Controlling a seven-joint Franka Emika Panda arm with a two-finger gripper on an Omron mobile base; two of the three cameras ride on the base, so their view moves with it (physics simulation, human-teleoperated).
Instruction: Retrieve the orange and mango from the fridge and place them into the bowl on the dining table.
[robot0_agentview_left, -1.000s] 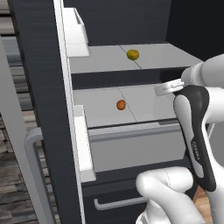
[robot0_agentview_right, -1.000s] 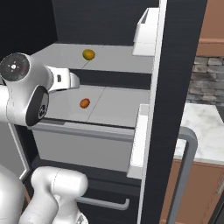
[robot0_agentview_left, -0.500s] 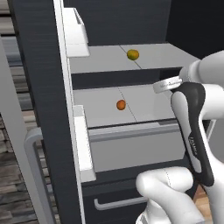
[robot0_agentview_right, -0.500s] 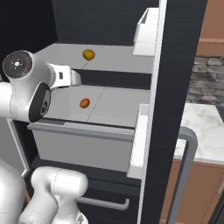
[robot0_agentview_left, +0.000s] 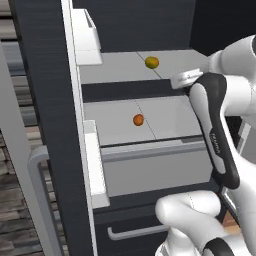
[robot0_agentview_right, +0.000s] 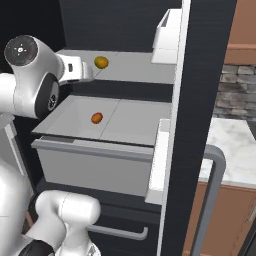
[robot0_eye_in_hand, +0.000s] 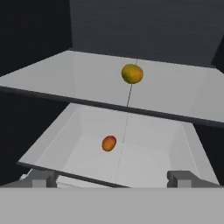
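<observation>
You are looking into the open fridge (robot0_agentview_left: 45, 100), its dark door swung wide to the left so both grey shelves are exposed to the arm. The orange (robot0_agentview_left: 152, 62), yellow-green and slightly larger, sits alone on the upper shelf (robot0_agentview_left: 110, 70), near the middle. The mango (robot0_agentview_left: 138, 120), smaller and orange with a red blush, rests on the lower shelf (robot0_agentview_left: 170, 117), which looks like a shallow tray pulled forward above a closed drawer. The two fruits are well apart, one level above the other, so each can be approached without disturbing its neighbour.

Your arm's hand is raised at about the height of the upper shelf's front edge, to the right of the orange and outside the fridge. In the hand view the jaws are spread fully wide with nothing between them, and both fruits lie ahead, the orange higher and further in.

The wide spread suits a first reach. Neither fruit is touched yet, so the task seems to be at its start.
</observation>
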